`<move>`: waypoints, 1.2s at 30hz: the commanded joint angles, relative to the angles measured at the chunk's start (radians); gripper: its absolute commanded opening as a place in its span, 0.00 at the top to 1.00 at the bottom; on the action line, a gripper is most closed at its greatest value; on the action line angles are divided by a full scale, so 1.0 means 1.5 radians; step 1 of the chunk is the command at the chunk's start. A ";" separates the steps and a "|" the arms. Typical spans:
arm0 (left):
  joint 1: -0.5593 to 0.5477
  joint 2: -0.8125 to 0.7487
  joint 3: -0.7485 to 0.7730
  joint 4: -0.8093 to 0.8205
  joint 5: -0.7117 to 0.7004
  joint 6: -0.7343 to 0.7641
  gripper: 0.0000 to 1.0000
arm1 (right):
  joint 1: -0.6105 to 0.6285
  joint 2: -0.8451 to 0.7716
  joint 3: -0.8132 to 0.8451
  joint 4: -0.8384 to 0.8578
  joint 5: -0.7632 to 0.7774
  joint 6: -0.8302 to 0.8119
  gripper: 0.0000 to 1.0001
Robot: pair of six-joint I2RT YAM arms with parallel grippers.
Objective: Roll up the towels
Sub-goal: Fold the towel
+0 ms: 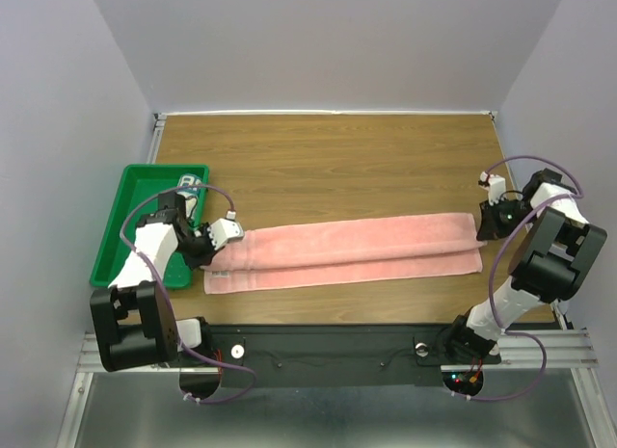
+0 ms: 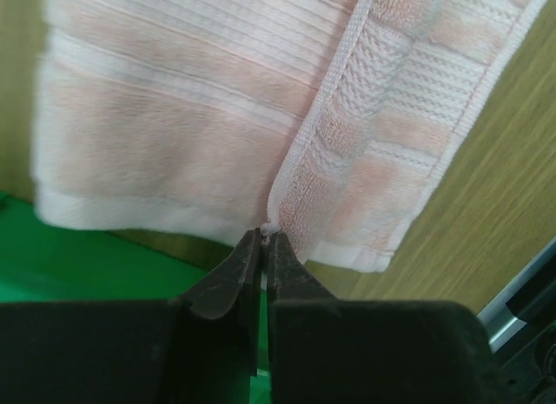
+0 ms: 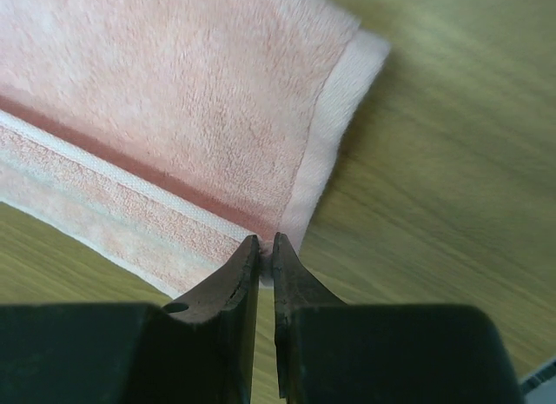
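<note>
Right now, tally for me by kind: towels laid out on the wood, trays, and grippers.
Pink towel: 1
Green tray: 1
Grippers: 2, left gripper and right gripper, each shut on a towel end
Total: 4

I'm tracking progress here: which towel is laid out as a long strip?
The salmon-pink terry towel, folded lengthwise and stretched across the wooden table; the small printed towel sits in the green bin instead.

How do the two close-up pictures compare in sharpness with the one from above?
Top view: even light, sharp throughout, the pink towel barely shadowing the table. Left wrist view: the towel washed-out and blurred at frame left, its hem crisper. Right wrist view: pile soft-focused up close, wood grain hazy.
</note>
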 commanded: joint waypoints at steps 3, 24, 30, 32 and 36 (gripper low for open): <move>0.006 -0.052 0.121 -0.117 0.003 0.021 1.00 | -0.041 -0.054 0.118 -0.013 -0.007 -0.021 0.99; 0.000 -0.077 0.021 -0.088 -0.033 0.052 0.39 | -0.051 -0.011 0.057 -0.020 -0.001 -0.055 0.49; 0.000 -0.141 0.069 -0.135 0.000 0.072 0.23 | -0.051 -0.025 0.155 -0.087 -0.058 -0.034 0.47; -0.001 -0.124 0.095 -0.135 0.025 0.052 0.26 | -0.045 -0.021 0.179 -0.113 -0.093 -0.030 0.48; -0.035 -0.074 0.107 -0.068 0.022 -0.078 0.34 | 0.019 -0.018 0.155 -0.109 -0.081 -0.003 0.55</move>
